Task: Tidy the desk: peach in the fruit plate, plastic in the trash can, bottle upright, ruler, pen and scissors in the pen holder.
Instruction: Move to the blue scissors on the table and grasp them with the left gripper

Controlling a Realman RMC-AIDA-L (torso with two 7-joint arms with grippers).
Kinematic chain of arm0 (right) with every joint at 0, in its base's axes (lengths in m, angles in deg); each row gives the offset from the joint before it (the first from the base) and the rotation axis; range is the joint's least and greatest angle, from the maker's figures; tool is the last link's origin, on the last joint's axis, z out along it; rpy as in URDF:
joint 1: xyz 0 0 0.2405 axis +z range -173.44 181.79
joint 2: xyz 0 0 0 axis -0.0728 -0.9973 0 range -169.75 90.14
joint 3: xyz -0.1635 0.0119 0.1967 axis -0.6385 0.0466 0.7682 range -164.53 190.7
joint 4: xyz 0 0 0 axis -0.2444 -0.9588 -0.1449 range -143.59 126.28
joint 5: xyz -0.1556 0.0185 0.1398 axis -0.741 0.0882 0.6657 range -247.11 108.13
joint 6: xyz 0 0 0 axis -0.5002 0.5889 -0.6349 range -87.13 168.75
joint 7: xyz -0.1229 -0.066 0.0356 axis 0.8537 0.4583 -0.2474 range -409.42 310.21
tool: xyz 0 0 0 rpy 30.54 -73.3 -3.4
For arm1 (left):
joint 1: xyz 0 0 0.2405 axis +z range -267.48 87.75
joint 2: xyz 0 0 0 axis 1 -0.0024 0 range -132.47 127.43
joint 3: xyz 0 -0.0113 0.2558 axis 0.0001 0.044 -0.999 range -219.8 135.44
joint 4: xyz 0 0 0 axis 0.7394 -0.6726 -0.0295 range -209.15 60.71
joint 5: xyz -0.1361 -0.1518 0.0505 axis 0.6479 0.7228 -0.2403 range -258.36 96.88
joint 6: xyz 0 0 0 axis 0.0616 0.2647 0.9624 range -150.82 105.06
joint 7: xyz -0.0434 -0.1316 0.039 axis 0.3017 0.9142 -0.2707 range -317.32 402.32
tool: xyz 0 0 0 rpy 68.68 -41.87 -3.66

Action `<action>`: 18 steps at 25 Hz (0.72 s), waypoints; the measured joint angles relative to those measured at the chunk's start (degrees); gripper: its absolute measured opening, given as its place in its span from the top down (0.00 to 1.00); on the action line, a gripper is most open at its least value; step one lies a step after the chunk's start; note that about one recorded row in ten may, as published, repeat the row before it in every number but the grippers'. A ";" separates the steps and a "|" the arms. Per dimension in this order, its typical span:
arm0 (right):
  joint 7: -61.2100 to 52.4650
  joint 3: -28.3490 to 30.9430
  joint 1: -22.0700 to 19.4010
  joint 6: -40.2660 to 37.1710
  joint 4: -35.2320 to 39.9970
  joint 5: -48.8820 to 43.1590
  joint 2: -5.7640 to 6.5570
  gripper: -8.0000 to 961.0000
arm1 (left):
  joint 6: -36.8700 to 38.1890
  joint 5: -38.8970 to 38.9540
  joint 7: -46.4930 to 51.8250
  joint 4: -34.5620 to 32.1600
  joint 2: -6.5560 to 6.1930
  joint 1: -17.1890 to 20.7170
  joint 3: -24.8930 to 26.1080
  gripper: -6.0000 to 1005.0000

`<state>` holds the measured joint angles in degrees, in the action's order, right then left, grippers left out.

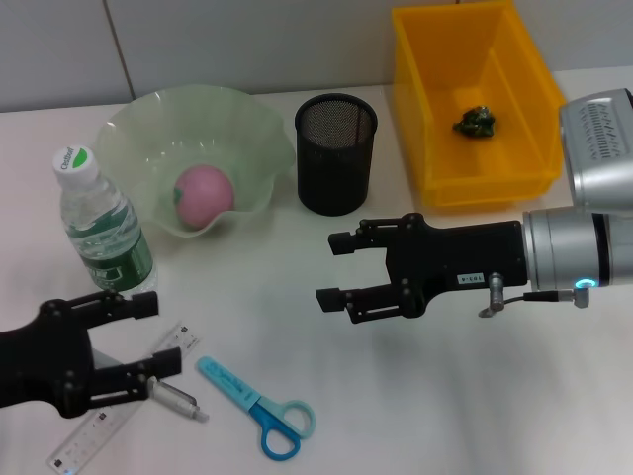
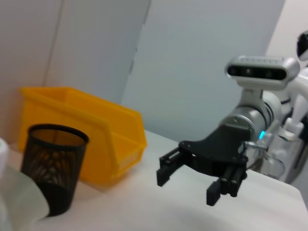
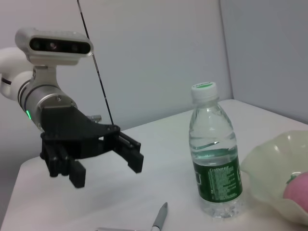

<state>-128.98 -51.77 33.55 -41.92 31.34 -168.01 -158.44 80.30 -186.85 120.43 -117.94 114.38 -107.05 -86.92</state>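
The left tool (image 1: 134,341) hangs with jaws apart just above the pen (image 1: 178,399) and ruler (image 1: 114,418), scissors (image 1: 259,409) beside them on the bench. Stationery seems next: lower, pinch the pen, carry to the pen holder (image 1: 335,153). The right tool (image 1: 341,270) hovers, jaws apart.

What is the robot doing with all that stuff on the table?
It is tidying a desk. The peach already sits in the fruit plate, the bottle stands upright, and a scrap lies in the yellow bin. The ruler, pen and scissors still lie on the table, and the black mesh pen holder waits. The left end effector hovers open over the ruler and pen. The right end effector is open near the holder, holding nothing.
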 joint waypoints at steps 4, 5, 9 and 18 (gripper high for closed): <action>-0.34 0.00 -0.41 -0.47 0.29 -0.03 0.20 0.20 | 0.26 -3.04 -0.19 -0.12 0.96 -1.57 -0.04 0.22; -0.55 -0.01 -0.50 -0.50 0.39 -0.07 0.29 0.20 | 0.36 -3.55 -0.24 -0.13 1.06 -1.92 -0.15 0.22; -1.33 0.11 -1.14 -0.51 0.56 -0.32 0.95 0.20 | 0.62 -3.78 -0.36 -0.14 1.36 -3.15 -2.04 0.22; -5.18 2.95 -2.28 -3.28 1.35 -3.22 2.83 0.20 | 0.87 -4.12 0.97 -0.40 1.32 -7.89 -4.30 0.22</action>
<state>-134.16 -48.82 31.27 -45.20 32.70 -171.23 -155.61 81.16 -190.97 121.40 -118.34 115.70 -114.93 -91.22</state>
